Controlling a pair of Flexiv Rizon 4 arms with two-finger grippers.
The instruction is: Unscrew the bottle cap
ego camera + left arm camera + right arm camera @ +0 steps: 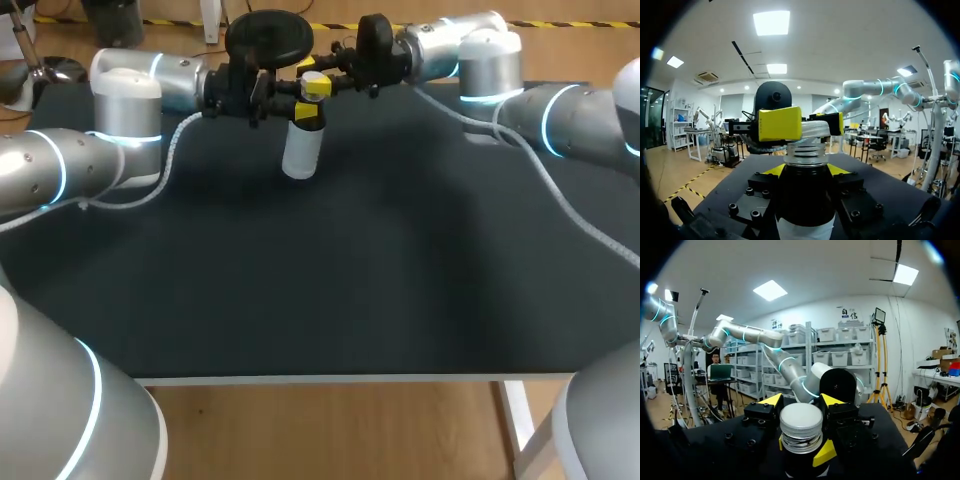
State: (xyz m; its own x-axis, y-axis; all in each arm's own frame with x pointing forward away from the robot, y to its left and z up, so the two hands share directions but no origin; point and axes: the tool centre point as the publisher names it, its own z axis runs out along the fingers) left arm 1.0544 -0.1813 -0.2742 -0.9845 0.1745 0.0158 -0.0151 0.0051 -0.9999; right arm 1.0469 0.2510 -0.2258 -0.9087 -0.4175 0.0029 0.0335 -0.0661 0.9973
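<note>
The black table (330, 300) spreads wide and bare on the near side of both grippers; its far edge lies close behind them, so the free room is toward the near edge and out to either side. The left arm (120, 120) and right arm (480, 55) come in low across the far part of the table and meet nose to nose; a grey cable (170, 150) trails from the left arm onto the surface, and another (560, 200) from the right.

The left gripper (805, 171) pinches the bottle (805, 200) at its dark shoulder, a yellow tip on each side of it; the white-labelled body hangs below these fingers, and I cannot tell whether its base touches the table. The right gripper (801, 405) faces the left one from across the bottle, its fingers pressed on two sides of the cap (800, 422).

The cap sits at the top of the clear neck (805, 152), just above the left gripper's tips; the threads beneath it are bare; whether cap and neck still touch cannot be told.
</note>
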